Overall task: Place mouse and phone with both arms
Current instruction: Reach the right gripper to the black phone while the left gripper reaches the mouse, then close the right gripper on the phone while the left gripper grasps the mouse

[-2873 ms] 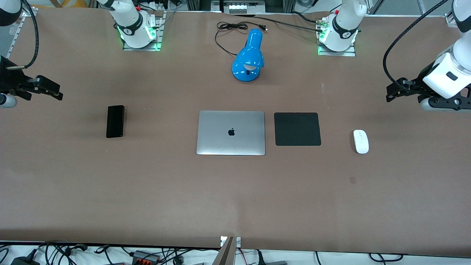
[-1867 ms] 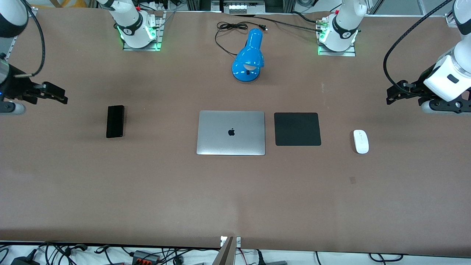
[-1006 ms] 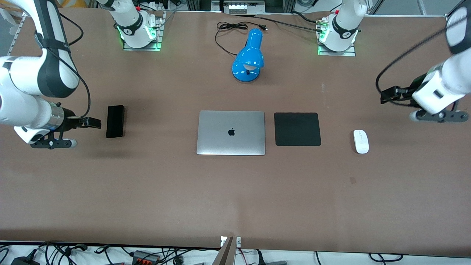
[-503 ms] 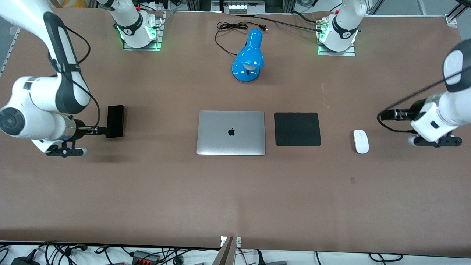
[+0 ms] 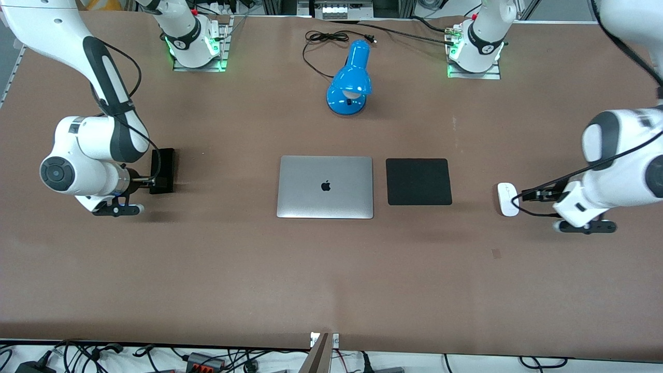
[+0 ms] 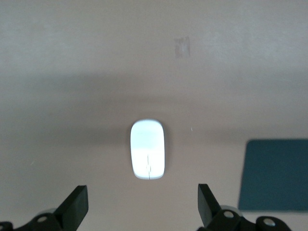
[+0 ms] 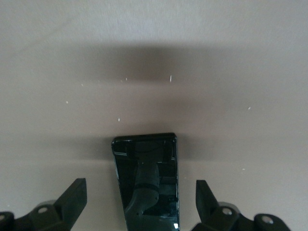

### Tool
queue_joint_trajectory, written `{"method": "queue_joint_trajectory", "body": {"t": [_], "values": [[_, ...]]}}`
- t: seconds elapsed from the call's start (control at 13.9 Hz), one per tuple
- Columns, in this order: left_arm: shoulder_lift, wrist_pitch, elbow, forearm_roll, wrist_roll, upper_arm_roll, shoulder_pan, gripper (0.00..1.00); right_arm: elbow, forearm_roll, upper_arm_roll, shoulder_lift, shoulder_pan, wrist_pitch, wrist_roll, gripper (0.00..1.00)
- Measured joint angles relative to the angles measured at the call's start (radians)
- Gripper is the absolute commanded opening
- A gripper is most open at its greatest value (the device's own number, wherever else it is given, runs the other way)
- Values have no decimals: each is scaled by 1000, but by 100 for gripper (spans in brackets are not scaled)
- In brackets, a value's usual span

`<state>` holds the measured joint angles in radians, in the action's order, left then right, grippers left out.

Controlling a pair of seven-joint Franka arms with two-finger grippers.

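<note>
1. The left gripper [image 6: 139, 211] hangs spread over the mouse [image 5: 507, 199], which lies beside the mouse pad [image 5: 418, 182].
2. The right gripper [image 7: 139, 209] hangs spread over the phone [image 5: 163, 170].
3. The laptop [image 5: 325, 187] lies between phone and pad, with the lamp [image 5: 351, 79] farther back.

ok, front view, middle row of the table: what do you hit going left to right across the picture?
Right gripper → phone → laptop → mouse pad → mouse → left gripper, open at the mouse; right gripper open at the phone.
</note>
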<state>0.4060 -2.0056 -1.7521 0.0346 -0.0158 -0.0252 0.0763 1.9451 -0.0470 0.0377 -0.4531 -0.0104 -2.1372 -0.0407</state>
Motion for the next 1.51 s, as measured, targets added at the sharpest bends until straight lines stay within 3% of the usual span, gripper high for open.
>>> {"method": "queue_joint_trajectory", "body": {"t": [0.5, 1.15, 1.22, 1.29, 1.36, 1.51], "values": [[12, -533, -336, 1, -43, 0, 0, 100, 116, 0, 2, 3, 0, -106, 0, 100], [92, -686, -396, 1, -95, 0, 29, 99, 184, 0, 4, 3, -17, -154, 0, 100], [92, -686, -398, 1, -95, 0, 29, 90, 187, 0, 4, 2, -17, -154, 0, 100], [92, -686, -402, 1, -95, 0, 29, 70, 192, 0, 4, 0, -17, -154, 0, 100], [92, -686, -405, 1, -95, 0, 29, 64, 194, 0, 4, -1, -17, -154, 0, 100], [91, -686, -409, 1, -95, -1, 28, 43, 196, 0, 4, -7, -17, -154, 0, 100]]}}
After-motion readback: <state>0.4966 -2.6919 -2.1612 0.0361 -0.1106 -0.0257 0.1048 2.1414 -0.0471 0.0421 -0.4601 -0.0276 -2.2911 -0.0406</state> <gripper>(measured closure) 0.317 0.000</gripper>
